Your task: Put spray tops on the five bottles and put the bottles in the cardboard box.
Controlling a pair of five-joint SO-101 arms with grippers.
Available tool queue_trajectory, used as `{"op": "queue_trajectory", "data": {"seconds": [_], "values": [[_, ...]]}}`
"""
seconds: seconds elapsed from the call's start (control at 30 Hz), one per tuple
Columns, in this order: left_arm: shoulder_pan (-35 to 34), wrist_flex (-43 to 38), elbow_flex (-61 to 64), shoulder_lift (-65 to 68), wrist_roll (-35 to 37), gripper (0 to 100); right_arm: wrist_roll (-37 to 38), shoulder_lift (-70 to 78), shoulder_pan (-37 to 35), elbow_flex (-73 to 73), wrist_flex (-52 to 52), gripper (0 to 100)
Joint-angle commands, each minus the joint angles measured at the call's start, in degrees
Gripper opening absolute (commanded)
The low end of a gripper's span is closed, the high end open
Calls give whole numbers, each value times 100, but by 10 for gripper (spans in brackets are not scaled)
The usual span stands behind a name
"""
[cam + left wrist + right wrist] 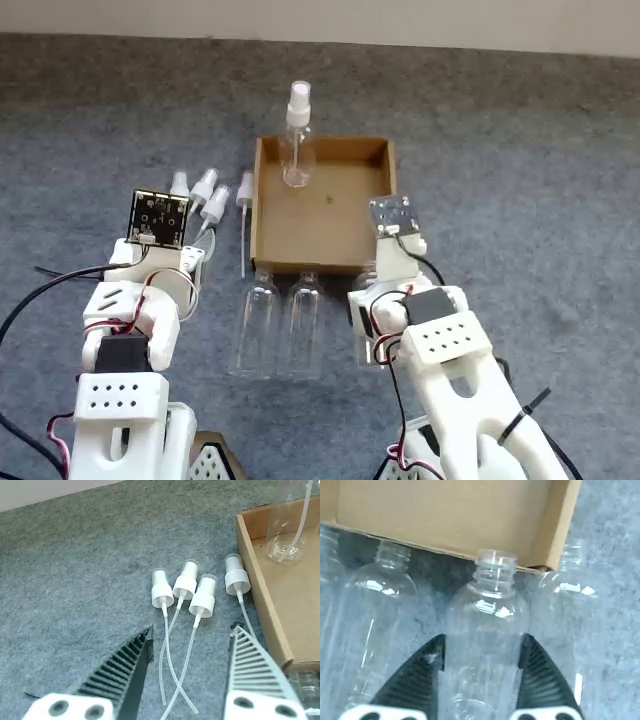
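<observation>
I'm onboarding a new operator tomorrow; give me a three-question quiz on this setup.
1. How many spray tops lie loose beside the cardboard box?
2. True or false: the bottle standing in the box has no spray top.
3. What sits between the right gripper's open jaws? A) a spray top B) an uncapped bottle C) the box wall
Key: 1) four; 2) false, it has one; 3) B.

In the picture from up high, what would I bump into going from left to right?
left arm → loose spray tops → cardboard box → right arm
</observation>
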Motion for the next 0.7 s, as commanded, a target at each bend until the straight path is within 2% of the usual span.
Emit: {"op": "queue_trajectory", "data": {"seconds": [0.0, 0.1, 0.27, 0.37, 0.5, 0.67], "values": [[-48, -114, -31, 66, 26, 223, -53, -119, 48, -382, -31, 31], [-48, -114, -31, 66, 26, 223, 246, -119, 180, -971, 444, 31], [-57, -114, -31, 66, 26, 223, 1705, -119, 787, -2176, 1235, 34], [-57, -114, -31, 66, 26, 223, 2690, -66, 1525, -2651, 1279, 34], [-48, -114, -22, 66, 26, 223, 3279, 31, 2730, -2958, 1270, 34], [-48, -114, -22, 66, 26, 223, 4431, 1279, 4004, -2993, 1270, 34]]}}
